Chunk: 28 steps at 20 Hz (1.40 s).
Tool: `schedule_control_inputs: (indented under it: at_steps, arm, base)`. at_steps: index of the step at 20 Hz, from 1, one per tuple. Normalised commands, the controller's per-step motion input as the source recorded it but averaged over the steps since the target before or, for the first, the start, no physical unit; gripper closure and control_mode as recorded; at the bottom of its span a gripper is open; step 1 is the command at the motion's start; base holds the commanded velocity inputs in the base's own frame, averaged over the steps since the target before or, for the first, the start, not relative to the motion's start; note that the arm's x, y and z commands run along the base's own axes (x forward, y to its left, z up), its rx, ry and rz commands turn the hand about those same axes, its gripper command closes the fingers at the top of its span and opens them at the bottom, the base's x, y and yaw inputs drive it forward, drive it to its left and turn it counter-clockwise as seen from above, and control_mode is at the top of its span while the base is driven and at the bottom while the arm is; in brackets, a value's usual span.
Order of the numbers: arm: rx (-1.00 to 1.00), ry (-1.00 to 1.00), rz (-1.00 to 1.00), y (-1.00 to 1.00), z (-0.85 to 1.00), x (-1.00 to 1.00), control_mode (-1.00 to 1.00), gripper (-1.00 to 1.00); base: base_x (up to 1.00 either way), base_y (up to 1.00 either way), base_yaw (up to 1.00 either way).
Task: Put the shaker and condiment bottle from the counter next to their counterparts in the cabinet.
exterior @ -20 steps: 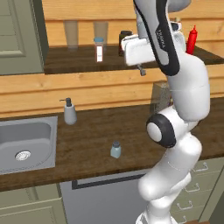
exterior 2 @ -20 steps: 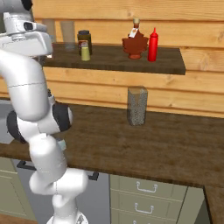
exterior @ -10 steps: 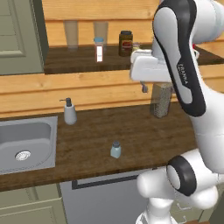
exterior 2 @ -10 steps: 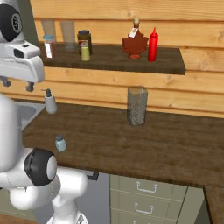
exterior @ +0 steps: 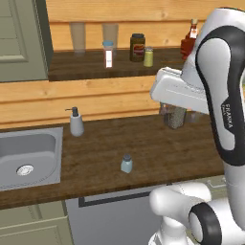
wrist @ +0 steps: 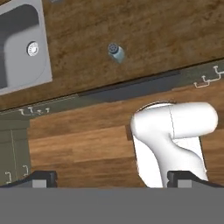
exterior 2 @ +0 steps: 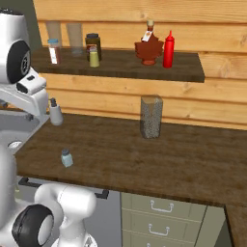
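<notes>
Red condiment bottle already on the cabinet beside the brown sauce bottle — shaker still on the counter. Fingers spread, empty, high above. Next: lower over the shaker, then close.

you get even, soft rendered light, faint shadows on the worktop, no glare, slightly coarse and blurry detail.
</notes>
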Motion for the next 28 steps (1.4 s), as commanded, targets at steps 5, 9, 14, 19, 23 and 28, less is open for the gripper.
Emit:
schedule_control_inputs:
  at_steps: [5, 9, 14, 19, 23, 28]
  arm:
    - [-0.01, -0.02, 0.0, 0.09, -1.0, -0.99, -1.0, -1.0]
    - [0.04, -0.01, -0.01, 0.01, -0.74, -0.52, -1.0, -1.0]
    - [0.08, 0.0, 0.0, 0.0, -0.06, 0.06, -1.0, -1.0]
    - [-0.01, -0.02, -0.01, 0.0, 0.0, 0.74, -1.0, -1.0]
    - [-0.02, -0.03, -0.02, 0.0, -0.01, 0.75, -1.0, -1.0]
    - [0.03, 0.0, 0.0, 0.15, -0.16, 0.02, -1.0, -1.0]
  base:
    - [0.0, 0.0, 0.0]
    - [0.0, 0.0, 0.0]
    - [0.0, 0.0, 0.0]
    - [0.0, 0.0, 0.0]
    - [0.0, 0.0, 0.0]
    - [0.0, 0.0, 0.0]
